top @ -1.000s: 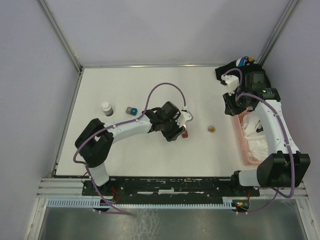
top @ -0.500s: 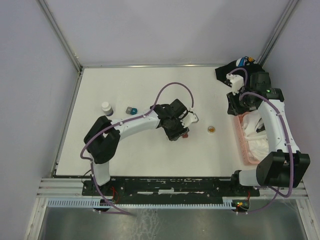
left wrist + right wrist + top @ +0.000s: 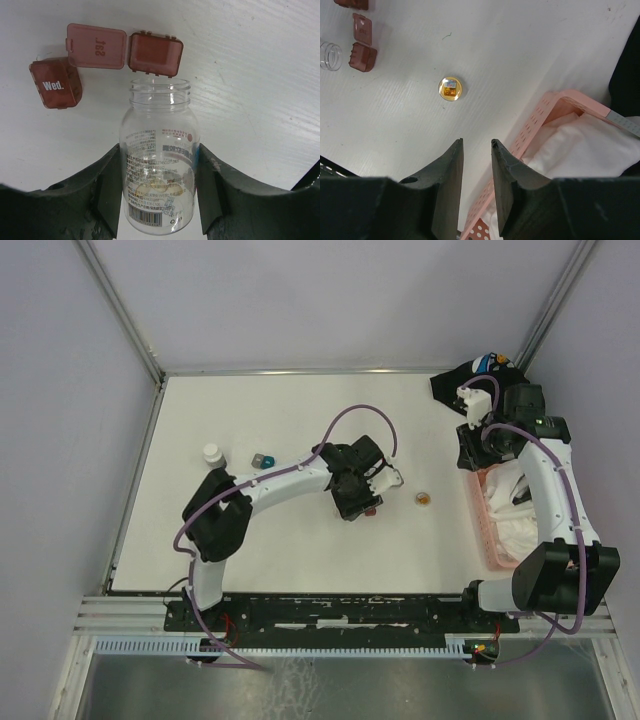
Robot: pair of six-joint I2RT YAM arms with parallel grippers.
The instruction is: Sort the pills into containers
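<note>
White "Wed." stands on the small dark-red square plastic box [image 3: 55, 85]. The open translucent red lid [image 3: 96, 46] beside it bears upside-down letters, seemingly "Sat". The clear plastic bottle [image 3: 159, 150] carries a barcode [image 3: 150, 216] and fine print too small to read.

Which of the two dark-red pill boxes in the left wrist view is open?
The Sat box, just beyond the mouth of the clear bottle: its lid lies flipped out flat beside it. The Wed. box has its lid down.

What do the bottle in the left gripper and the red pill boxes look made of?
Bottle: clear, glossy plastic or glass, can't tell which; the table shows through it. Red pill boxes: translucent, smooth plastic, seemingly; moulded hinges and thin flip lid.
</note>
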